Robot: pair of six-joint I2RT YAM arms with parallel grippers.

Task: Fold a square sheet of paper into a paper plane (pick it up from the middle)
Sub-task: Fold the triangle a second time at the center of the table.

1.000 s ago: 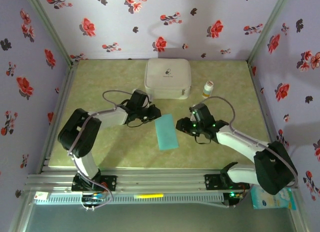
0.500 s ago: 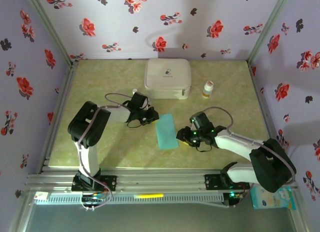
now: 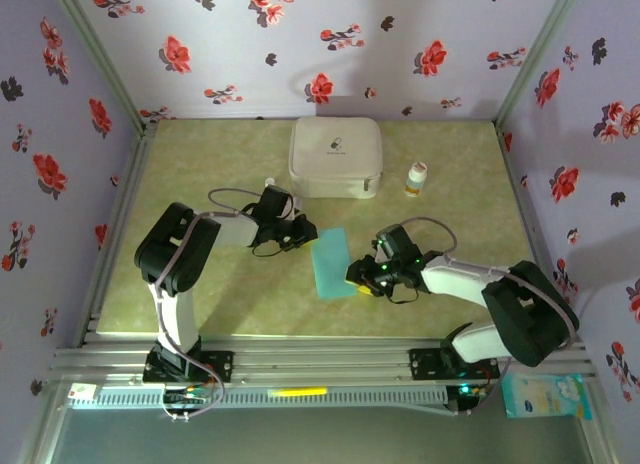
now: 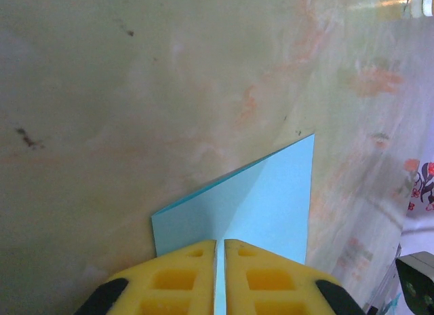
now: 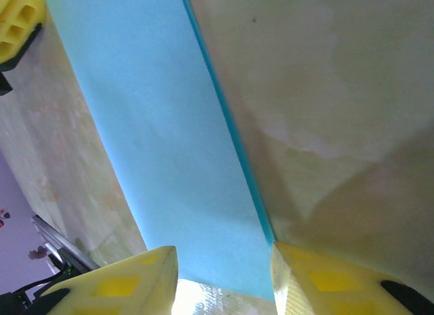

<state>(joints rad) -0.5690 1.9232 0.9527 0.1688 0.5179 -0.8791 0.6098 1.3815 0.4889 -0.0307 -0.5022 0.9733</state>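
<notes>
The square sheet of paper (image 3: 333,264) lies on the table folded in half into a narrow light blue-teal rectangle. My left gripper (image 3: 303,232) is at its far left corner. In the left wrist view its yellow fingers (image 4: 176,274) are shut, tips down on the paper (image 4: 264,199), with a thin strip of blue in the slit between them. My right gripper (image 3: 358,277) is at the near right corner. It stands open in the right wrist view (image 5: 224,261), and the paper's near end (image 5: 163,145) lies flat between its two fingers.
A white rounded case (image 3: 335,156) stands at the back of the table, with a small bottle (image 3: 417,177) to its right. Flowered walls close in three sides. An aluminium rail (image 3: 320,362) runs along the front edge.
My right gripper has slid left and nearer, up to the paper's near right corner. The left arm has drawn in while its gripper stayed at the far left corner. The paper has barely shifted.
</notes>
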